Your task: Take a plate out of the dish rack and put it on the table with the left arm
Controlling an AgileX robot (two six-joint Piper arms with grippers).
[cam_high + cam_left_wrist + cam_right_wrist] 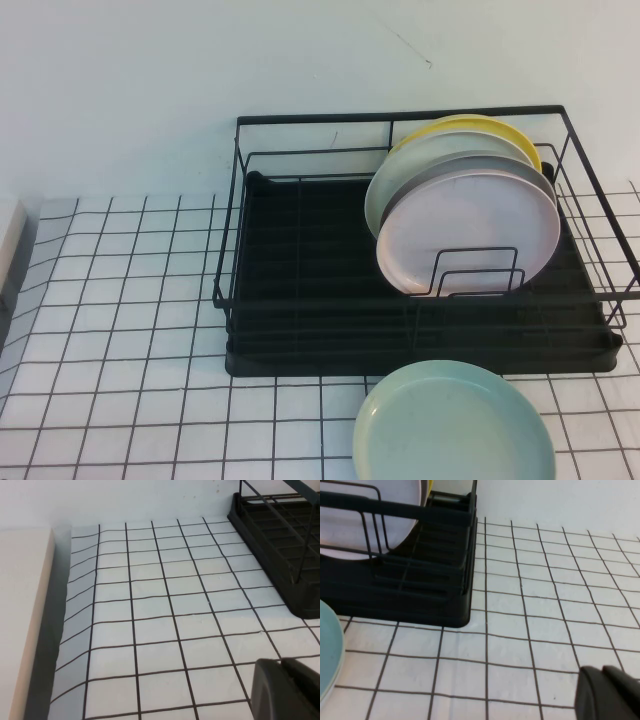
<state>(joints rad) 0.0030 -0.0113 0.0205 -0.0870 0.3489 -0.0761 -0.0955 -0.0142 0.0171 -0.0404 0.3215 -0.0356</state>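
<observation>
The pale pink plate (470,235) stands upright at the front of a stack in the black wire dish rack (300,290), held by wire loops. It also shows in the right wrist view (350,510). Neither arm shows in the high view. My left gripper (280,661) is shut and empty, low over the white gridded table (150,610), with the rack's corner (280,545) well ahead of it. My right gripper (602,668) is shut and empty over the table beside the rack's other end (420,580).
Behind the pink plate stand a grey plate (480,160), a pale green plate (385,190) and a yellow plate (480,125). A mint-green plate (455,425) lies on the table in front of the rack. A beige block (20,620) borders the table's left side.
</observation>
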